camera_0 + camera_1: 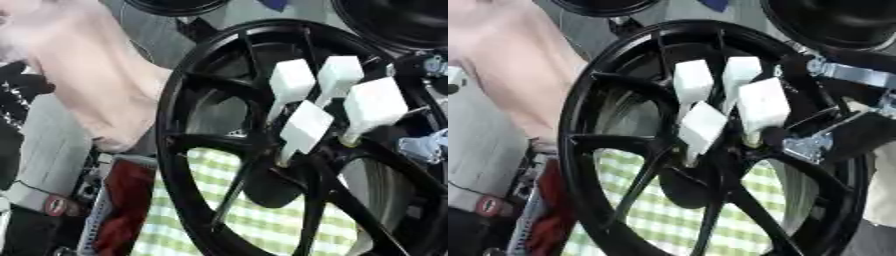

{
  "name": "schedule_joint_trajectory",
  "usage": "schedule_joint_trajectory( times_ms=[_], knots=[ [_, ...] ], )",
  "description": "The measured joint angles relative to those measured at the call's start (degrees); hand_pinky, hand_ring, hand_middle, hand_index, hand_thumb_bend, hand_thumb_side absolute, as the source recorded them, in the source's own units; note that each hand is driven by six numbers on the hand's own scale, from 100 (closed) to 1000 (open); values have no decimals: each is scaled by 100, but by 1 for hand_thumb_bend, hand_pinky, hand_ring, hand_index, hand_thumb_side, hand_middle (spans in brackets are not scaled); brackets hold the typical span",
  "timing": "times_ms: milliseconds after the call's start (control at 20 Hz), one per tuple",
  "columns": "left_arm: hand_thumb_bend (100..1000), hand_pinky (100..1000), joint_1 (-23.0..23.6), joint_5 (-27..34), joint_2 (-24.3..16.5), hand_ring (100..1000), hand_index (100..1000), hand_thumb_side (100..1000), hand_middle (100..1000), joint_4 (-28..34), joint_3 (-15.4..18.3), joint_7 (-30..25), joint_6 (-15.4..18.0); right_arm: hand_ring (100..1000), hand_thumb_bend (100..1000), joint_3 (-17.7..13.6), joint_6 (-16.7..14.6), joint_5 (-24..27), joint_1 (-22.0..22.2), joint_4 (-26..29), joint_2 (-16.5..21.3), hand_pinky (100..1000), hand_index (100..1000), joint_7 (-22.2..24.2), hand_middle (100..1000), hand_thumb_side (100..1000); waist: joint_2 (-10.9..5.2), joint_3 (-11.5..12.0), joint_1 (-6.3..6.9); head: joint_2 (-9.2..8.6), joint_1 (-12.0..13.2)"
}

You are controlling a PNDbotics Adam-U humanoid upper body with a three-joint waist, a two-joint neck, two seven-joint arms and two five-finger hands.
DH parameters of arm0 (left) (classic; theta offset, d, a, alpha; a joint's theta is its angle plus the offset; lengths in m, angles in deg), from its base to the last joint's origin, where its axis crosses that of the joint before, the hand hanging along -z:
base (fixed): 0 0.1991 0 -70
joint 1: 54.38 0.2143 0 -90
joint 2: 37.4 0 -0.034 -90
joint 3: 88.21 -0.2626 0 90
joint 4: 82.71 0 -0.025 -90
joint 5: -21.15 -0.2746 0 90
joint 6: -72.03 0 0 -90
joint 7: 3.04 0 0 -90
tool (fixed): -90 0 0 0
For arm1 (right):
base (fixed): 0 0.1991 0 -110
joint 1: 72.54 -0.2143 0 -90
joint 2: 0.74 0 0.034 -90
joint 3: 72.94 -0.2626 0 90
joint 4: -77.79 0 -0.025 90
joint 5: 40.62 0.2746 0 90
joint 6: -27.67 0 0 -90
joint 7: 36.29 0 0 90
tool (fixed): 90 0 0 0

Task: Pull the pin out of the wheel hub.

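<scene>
Right robot hand (pixel 833 120): black body, silver metal joints. Silver bar-shaped link near top, small bluish fitting at its end. Silver bracket lower down, small dark screw holes in its face. Thin dark rods or cables running between silver parts. Black finger segments blocky, matte. Rest of hand cut off by right edge. No markings readable.

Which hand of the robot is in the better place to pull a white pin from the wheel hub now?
The right hand, probably. It comes in from the right and sits beside the white pins at the wheel hub. The left hand shows only at the left edge of the left eye view.
</scene>
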Motion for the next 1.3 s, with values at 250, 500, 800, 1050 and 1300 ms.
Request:
schedule_joint_trajectory(
  times_ms=[250, 500, 800, 1050, 1300],
  knots=[
    [100, 1000, 2, 22, 0, 737, 841, 799, 670, 0, 5, 1, -2, 591, 100, -228, -58, 214, 291, -1, 25, 696, 491, -169, 378, 184, -51, -76, 41, -36, 57],
    [100, 1000, 10, 45, 0, 738, 841, 798, 671, 0, 39, 7, -1, 590, 100, -685, -132, 540, 708, -1, 27, 707, 487, -540, 374, 200, -68, -137, 68, -50, 122],
    [100, 1000, 49, 52, 5, 738, 841, 796, 671, 0, 76, 46, 10, 590, 100, -1348, -84, 942, 1151, -1, -151, 724, 482, -1181, 369, 259, -69, -217, 123, -49, 156],
    [100, 1000, 60, 50, 44, 739, 841, 794, 671, 0, 107, 82, 33, 593, 100, -1974, 105, 1347, 1425, -2, -389, 734, 481, -1791, 369, 295, -69, -298, 192, -32, 111],
    [100, 1000, 100, 25, 49, 739, 840, 788, 671, 0, 139, 125, 76, 592, 100, -2565, 370, 1635, 1705, -156, -431, 734, 479, -2401, 368, 315, -68, -395, 297, 122, 25]
  ],
)
